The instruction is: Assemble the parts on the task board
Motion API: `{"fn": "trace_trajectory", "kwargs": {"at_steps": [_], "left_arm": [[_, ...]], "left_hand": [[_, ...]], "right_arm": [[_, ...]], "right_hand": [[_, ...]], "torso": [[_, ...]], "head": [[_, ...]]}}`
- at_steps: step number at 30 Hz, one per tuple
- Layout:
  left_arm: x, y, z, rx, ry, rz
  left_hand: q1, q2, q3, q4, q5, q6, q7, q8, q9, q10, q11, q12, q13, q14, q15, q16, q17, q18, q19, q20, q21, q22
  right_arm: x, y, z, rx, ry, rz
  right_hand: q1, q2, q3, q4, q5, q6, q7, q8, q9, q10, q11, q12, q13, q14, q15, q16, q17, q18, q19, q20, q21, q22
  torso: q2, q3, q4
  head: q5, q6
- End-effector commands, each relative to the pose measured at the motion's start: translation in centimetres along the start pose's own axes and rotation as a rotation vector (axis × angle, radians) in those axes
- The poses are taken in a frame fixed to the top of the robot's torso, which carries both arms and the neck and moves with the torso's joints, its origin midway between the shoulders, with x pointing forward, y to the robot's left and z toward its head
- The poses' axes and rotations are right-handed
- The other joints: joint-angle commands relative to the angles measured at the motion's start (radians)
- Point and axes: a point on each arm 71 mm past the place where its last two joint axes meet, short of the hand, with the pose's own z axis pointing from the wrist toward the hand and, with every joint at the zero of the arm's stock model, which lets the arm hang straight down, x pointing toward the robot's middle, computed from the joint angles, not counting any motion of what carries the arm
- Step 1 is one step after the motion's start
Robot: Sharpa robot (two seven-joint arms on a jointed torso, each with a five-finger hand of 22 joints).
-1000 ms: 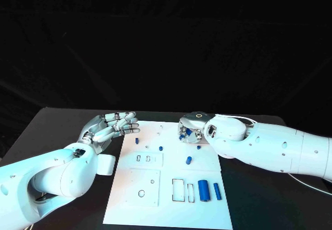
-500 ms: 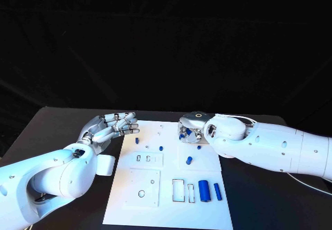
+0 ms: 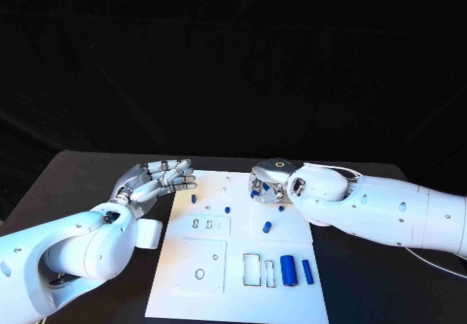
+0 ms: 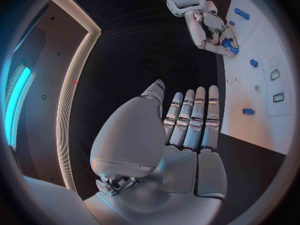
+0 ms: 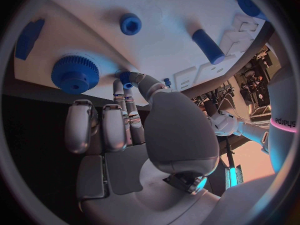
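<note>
right hand [image 3: 270,185]: over task board [image 3: 238,297] far edge, fingers curled; thumb and a finger touch a small blue peg [image 5: 125,78] beside blue gear [image 5: 74,74] — whether it's actually pinched, cannot tell.
left hand [image 3: 156,181]: flat, fingers together, holding nothing, off board's left edge near far corner.
advice: firm up pinch, keep peg upright, clear the gear before moving it.
big cylinder [image 3: 288,269]: near right corner, by slim rod [image 3: 308,271].
vs earlier: right hand barely shifted; parts unmoved.

One word reads: "sharpa", in dark letters turned sideways on the robot's body [image 5: 279,121], seen from the right wrist.
</note>
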Motion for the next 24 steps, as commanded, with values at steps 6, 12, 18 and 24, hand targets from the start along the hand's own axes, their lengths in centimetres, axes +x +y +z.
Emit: {"fn": "trace_trajectory", "kwargs": {"at_steps": [6,12,18,24], "left_arm": [[0.2,-0.1,0.1,0.000,0.018,-0.017],[0.2,0.0,0.2,-0.001,0.019,-0.019],[0.3,0.0,0.2,-0.003,0.023,-0.020],[0.5,0.0,0.2,-0.004,0.026,-0.022]], "left_hand": [[0.001,-0.002,-0.006,-0.001,-0.005,0.006,0.017,-0.011,-0.001,0.002,0.010,-0.010,0.000,-0.009,0.001,-0.011,-0.002,0.008,-0.023,0.002,-0.001,-0.001],[0.001,-0.002,-0.006,-0.001,-0.005,0.006,0.017,-0.011,-0.001,0.002,0.010,-0.010,0.000,-0.009,0.001,-0.011,-0.002,0.008,-0.024,0.002,-0.001,-0.001],[0.001,-0.002,-0.006,-0.001,-0.005,0.006,0.017,-0.011,-0.001,0.002,0.010,-0.010,0.000,-0.009,0.001,-0.011,-0.002,0.008,-0.024,0.002,-0.001,-0.001],[0.001,-0.002,-0.006,-0.001,-0.005,0.006,0.017,-0.011,-0.001,0.002,0.010,-0.010,0.000,-0.009,0.001,-0.011,-0.002,0.008,-0.024,0.002,-0.001,-0.001]], "right_arm": [[-1.7,-0.2,0.7,0.027,-0.165,0.043],[-2.1,0.4,1.7,0.024,-0.201,0.054],[-2.2,1.5,2.9,0.008,-0.196,0.058],[-2.0,1.9,4.0,0.008,-0.189,0.059]], "right_hand": [[0.011,-0.002,0.014,0.001,-0.010,0.011,0.000,0.004,0.004,0.012,-0.005,0.004,0.000,0.041,-0.007,0.002,-0.005,-0.005,0.000,0.001,0.000,-0.004],[0.012,-0.002,0.017,0.000,-0.009,0.011,0.000,0.004,0.004,0.012,-0.004,0.004,-0.001,0.042,-0.007,0.005,-0.002,-0.006,0.002,0.001,0.002,0.000],[0.011,-0.003,0.018,0.001,-0.009,0.011,0.000,0.004,0.004,0.011,-0.004,0.003,-0.001,0.042,-0.007,0.008,0.002,-0.006,0.002,0.001,0.004,0.002],[0.008,-0.005,0.022,0.002,-0.011,0.008,0.002,0.001,0.005,0.009,-0.002,0.000,-0.003,0.042,-0.006,0.010,0.003,-0.006,0.000,0.001,0.003,0.001]], "torso": [[0.002,-0.0029,0.0008],[0.005,-0.0011,0.0017],[0.006,-0.0019,0.0048],[0.008,-0.0019,0.0045]], "head": [[0.004,0.009],[0.006,0.016],[0.006,0.015],[0.010,0.017]]}}
